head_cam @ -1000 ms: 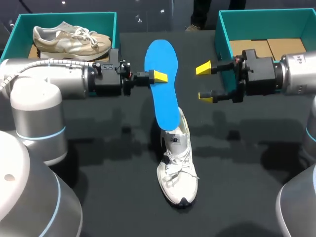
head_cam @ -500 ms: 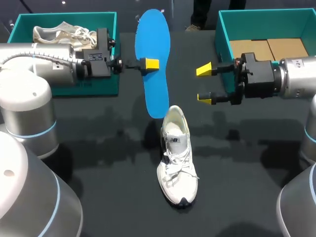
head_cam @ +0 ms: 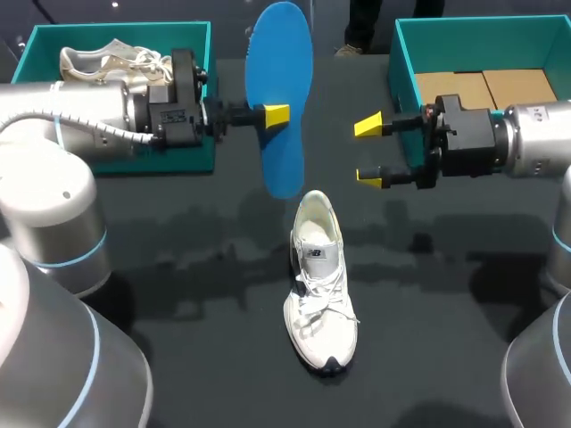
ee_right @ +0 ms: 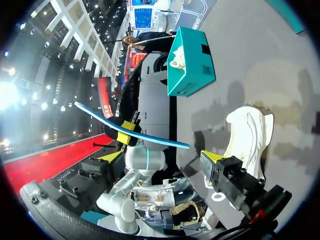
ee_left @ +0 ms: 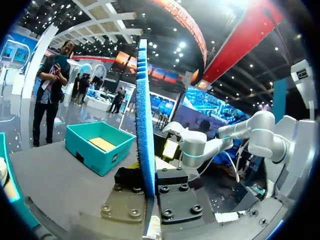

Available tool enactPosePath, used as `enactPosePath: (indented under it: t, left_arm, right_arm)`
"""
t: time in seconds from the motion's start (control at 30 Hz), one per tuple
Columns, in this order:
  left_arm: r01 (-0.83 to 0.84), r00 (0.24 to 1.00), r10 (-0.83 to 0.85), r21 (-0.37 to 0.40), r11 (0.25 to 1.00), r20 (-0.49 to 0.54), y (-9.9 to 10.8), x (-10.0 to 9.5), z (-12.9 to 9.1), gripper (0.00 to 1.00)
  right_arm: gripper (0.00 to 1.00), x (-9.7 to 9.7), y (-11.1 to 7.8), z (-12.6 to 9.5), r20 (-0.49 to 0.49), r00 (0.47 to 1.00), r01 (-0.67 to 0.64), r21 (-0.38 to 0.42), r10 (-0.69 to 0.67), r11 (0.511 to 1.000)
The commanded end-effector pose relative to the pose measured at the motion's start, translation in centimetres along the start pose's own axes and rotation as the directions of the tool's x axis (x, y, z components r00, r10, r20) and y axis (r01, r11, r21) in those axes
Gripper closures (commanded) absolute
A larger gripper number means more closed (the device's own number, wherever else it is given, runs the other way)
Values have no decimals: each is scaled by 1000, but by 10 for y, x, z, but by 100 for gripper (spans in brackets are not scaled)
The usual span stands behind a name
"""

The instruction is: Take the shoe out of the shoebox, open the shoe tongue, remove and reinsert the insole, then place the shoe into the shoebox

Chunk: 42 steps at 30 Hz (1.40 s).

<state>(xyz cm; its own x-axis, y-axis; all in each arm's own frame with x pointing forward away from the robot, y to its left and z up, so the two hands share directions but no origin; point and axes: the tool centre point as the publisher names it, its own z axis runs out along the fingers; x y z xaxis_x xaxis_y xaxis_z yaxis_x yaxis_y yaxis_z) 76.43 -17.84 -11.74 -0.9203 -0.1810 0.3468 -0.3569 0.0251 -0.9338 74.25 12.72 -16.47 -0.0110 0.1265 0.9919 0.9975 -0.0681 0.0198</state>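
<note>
insole (head_cam: 280, 98) upper centre, long axis up-down the frame, lower end near the shoe (head_cam: 319, 285) heel opening, apart | your left gripper (head_cam: 273, 115) clamps its edge, the nearer arm | your right gripper (head_cam: 369, 150) right of centre, fingers spread, empty

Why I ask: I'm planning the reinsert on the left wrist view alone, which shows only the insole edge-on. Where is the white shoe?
Observer: The white shoe stands mid-table, toe toward the robot. The insole hangs above its heel end, out of the shoe.
Operator: Is the right arm holding anything?
Observer: No. The right gripper is open and empty, beside the insole.
Operator: Is the left shoebox free?
Observer: No, a beige shoe lies in the left shoebox.
</note>
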Motion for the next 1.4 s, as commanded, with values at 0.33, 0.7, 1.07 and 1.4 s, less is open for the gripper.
enactPosePath:
  t: [0.33, 0.7, 1.07, 1.4]
  left_arm:
    - [-693, 720, 687, -51, 719, -96, -9, -6, -12, 100]
    - [-723, 689, 718, -27, 690, -102, -10, -5, -12, 100]
    - [-869, 462, 873, 116, 481, -158, -8, -10, -18, 100]
    - [-956, 222, 957, 151, 251, -185, -2, -10, -18, 100]
  right_arm:
    - [0, 0, 0, 2, 2, 1000, -1, 0, 1, 1000]
    - [0, 0, 0, 2, 2, 1000, -1, 0, 1, 1000]
    - [0, 0, 0, 2, 2, 1000, -1, 0, 1, 1000]
    - [0, 0, 0, 2, 2, 1000, -1, 0, 1, 1000]
